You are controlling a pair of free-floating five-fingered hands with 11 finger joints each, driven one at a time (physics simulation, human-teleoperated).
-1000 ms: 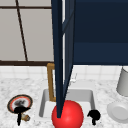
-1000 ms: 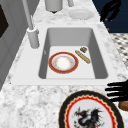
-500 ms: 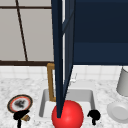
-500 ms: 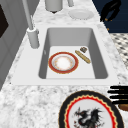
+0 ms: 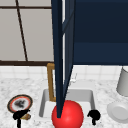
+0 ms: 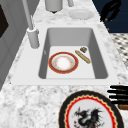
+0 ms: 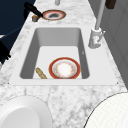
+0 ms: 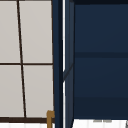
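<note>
The left hand [image 5: 20, 114] hovers at the near rim of the dragon plate [image 5: 20, 103], a round, glossy dish with a black and red border lying flat on the speckled marble counter [image 5: 15, 85] left of the sink; its fingers [image 6: 117, 94] reach out straight and relaxed, level with the plate's edge, holding nothing, a small brown object just beside them. The right hand [image 5: 94, 115] hangs before the sink's right front corner, fingers drooping loosely. Inside the smooth white rectangular sink [image 6: 97, 52] lie a round red-rimmed plate [image 6: 63, 62] and a slim tan stick [image 6: 82, 56]. A plain white plate [image 5: 118, 112] rests on the counter at right.
</note>
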